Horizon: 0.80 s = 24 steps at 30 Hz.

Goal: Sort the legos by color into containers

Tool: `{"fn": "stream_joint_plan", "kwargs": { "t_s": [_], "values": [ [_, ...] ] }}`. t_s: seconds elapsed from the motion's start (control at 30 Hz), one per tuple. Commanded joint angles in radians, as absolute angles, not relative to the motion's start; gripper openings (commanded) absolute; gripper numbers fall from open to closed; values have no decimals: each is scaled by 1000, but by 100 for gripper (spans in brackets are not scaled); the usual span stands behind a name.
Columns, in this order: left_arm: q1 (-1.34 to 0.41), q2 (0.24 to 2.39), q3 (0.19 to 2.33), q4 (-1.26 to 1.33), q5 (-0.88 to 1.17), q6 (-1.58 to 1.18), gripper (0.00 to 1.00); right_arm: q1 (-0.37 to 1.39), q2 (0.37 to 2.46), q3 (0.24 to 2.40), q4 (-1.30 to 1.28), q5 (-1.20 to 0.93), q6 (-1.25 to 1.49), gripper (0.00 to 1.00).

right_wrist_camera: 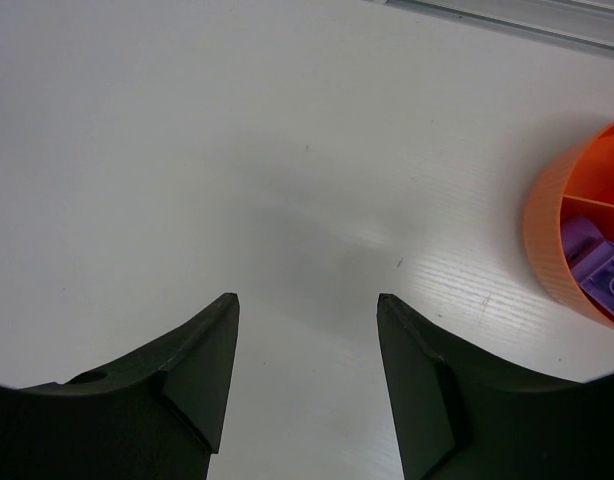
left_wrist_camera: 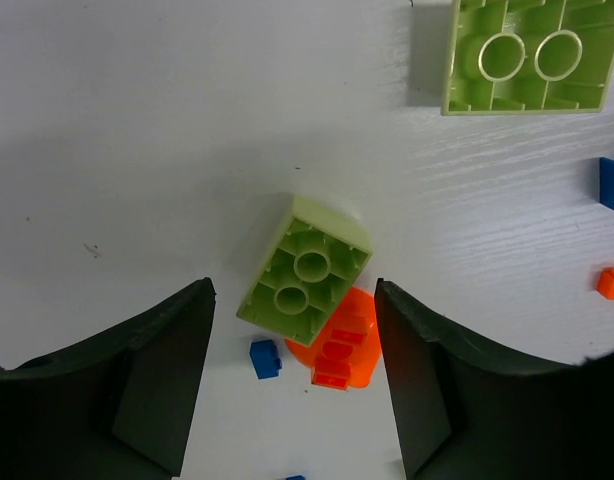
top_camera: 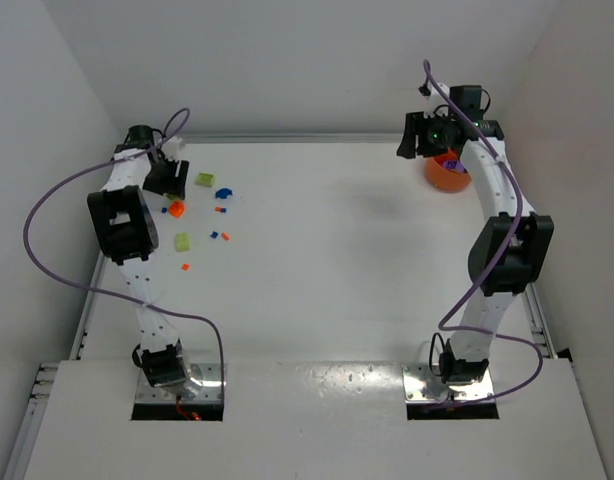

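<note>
Jaws spread, our left end effector (left_wrist_camera: 293,290) straddles a tilted green brick (left_wrist_camera: 305,272) touching an orange brick (left_wrist_camera: 342,345), gripping neither. Farther off, our right end effector (right_wrist_camera: 307,300) hangs spread above the desk (right_wrist_camera: 287,150) beside the orange bowl (right_wrist_camera: 545,240) holding purple bricks (right_wrist_camera: 595,265).

The bricks (top_camera: 183,241) lie scattered at the far left of the desk (top_camera: 337,280), beside the left gripper (top_camera: 171,180) — a tilted brick (left_wrist_camera: 305,272) touches a second brick (left_wrist_camera: 342,345) between its jaws. The bowl (right_wrist_camera: 552,240) sits far right — loose pieces (right_wrist_camera: 592,265) inside.
</note>
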<state>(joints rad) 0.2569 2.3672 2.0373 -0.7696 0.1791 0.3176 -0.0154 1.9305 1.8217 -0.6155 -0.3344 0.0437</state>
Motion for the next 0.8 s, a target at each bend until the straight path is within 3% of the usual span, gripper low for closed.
{"fn": "stream_joint_plan", "kwargs": {
  "t_s": [0.0, 0.47, 0.77],
  "values": [
    [264, 2382, 2040, -764, 196, 337, 70, 5, 1916, 1859, -606, -359, 28, 59],
    [264, 2431, 2052, -764, 206, 376, 70, 14, 1925, 1859, -606, -359, 28, 59],
    [264, 2381, 1977, -764, 282, 445, 49, 23, 1925, 1859, -606, -359, 28, 59]
  ]
}}
